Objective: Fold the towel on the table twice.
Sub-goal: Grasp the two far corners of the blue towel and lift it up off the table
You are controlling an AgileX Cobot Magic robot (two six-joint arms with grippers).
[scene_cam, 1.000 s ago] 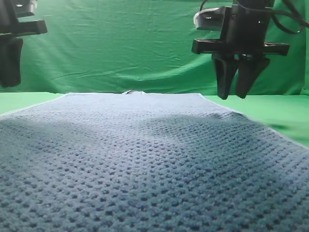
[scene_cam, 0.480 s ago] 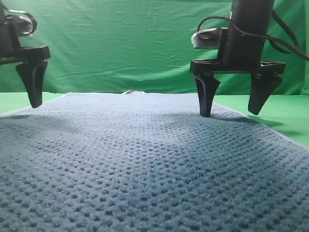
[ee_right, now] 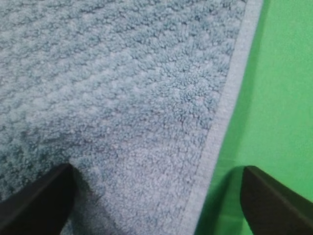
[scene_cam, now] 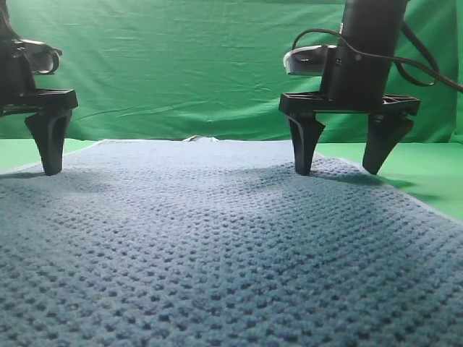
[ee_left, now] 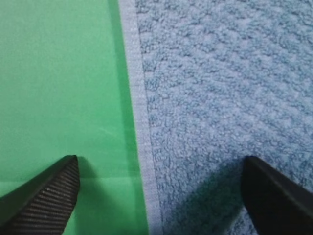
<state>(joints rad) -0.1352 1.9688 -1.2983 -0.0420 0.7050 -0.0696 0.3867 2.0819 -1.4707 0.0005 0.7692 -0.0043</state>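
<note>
The big blue-grey towel (scene_cam: 217, 246) lies flat and spread out on the green desk (scene_cam: 427, 170). It has a bumpy weave and a thin pale hem (ee_left: 139, 117) along its sides. A small tag (scene_cam: 195, 137) pokes up at its far edge. A wrinkled green curtain (scene_cam: 173, 65) hangs behind the desk.

The left gripper (scene_cam: 14, 141) is low over the left side of the towel. Its jaws are spread wide. In the left wrist view one fingertip (ee_left: 46, 196) is over the bare green desk and the other is over the towel, with the hem between them. Nothing is pinched.

The right gripper (scene_cam: 340, 152) is low over the right side of the towel. Its jaws are spread wide too. In the right wrist view one fingertip (ee_right: 39, 200) is over the towel and the other is over the green desk, with the hem between them. It holds nothing. I cannot tell if the tips touch the cloth or the desk.
</note>
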